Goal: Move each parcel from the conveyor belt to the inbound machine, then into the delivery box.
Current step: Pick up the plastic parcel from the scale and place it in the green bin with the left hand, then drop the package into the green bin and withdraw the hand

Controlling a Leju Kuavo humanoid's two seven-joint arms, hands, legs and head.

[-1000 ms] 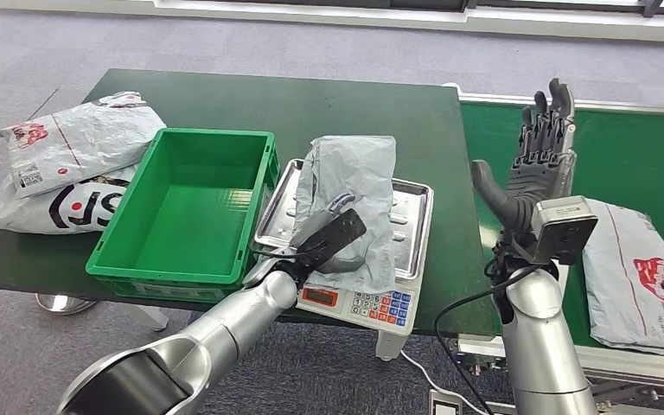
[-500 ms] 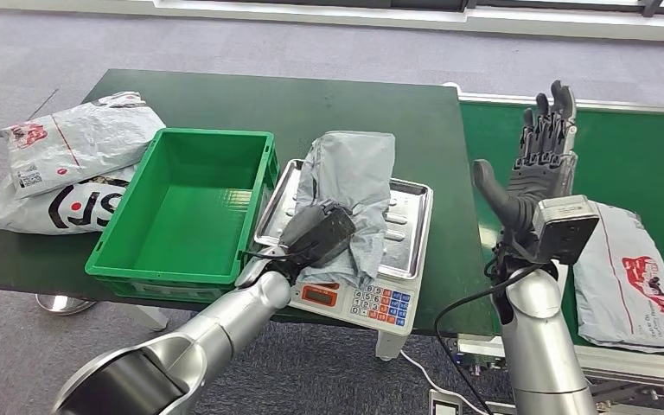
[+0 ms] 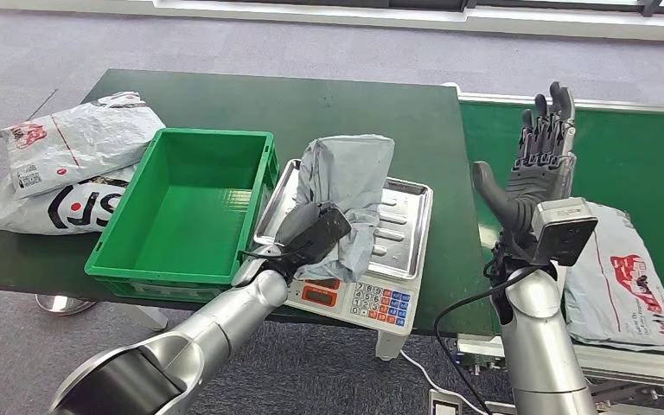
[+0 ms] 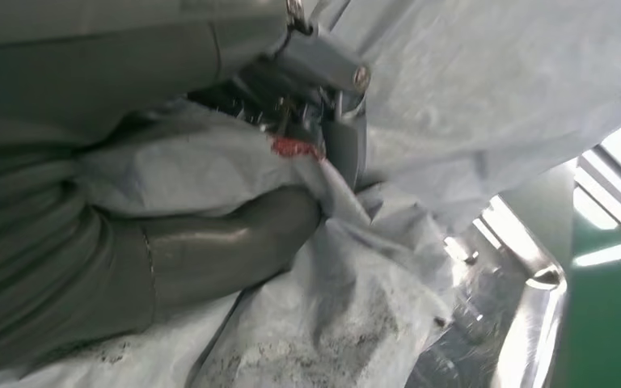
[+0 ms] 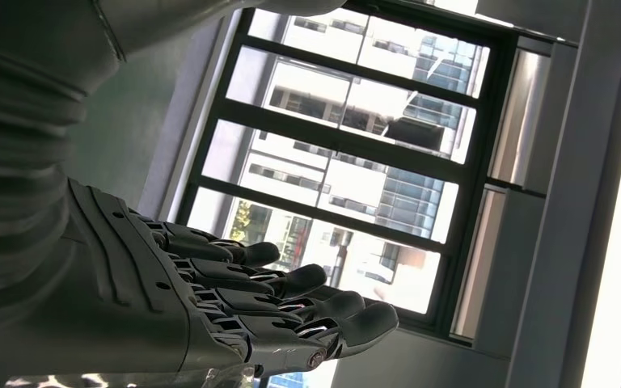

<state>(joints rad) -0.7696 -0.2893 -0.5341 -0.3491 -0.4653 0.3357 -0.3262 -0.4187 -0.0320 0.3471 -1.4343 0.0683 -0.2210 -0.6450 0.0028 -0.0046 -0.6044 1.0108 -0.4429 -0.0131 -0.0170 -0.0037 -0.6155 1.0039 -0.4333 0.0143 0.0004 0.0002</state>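
Parcel [image 3: 346, 186], grey and crumpled, lies on the weighing scale [image 3: 402, 226] beside the green crate [image 3: 181, 207], gripped by the left hand [image 3: 311, 233], ready to lift across into the crate, while the right hand [image 3: 538, 160] is raised, fingers spread.

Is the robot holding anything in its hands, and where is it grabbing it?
The left hand grips the grey parcel by its crumpled near end, over the scale tray. The right hand is raised and holds nothing.

Parcel sorting station in an office-like room: green conveyor belt [image 3: 648, 164], weighing scale [image 3: 372, 298], green crate [image 3: 186, 207], mail bags [image 3: 73, 138], grey carpet [image 3: 311, 47], large windows [image 5: 348, 162].
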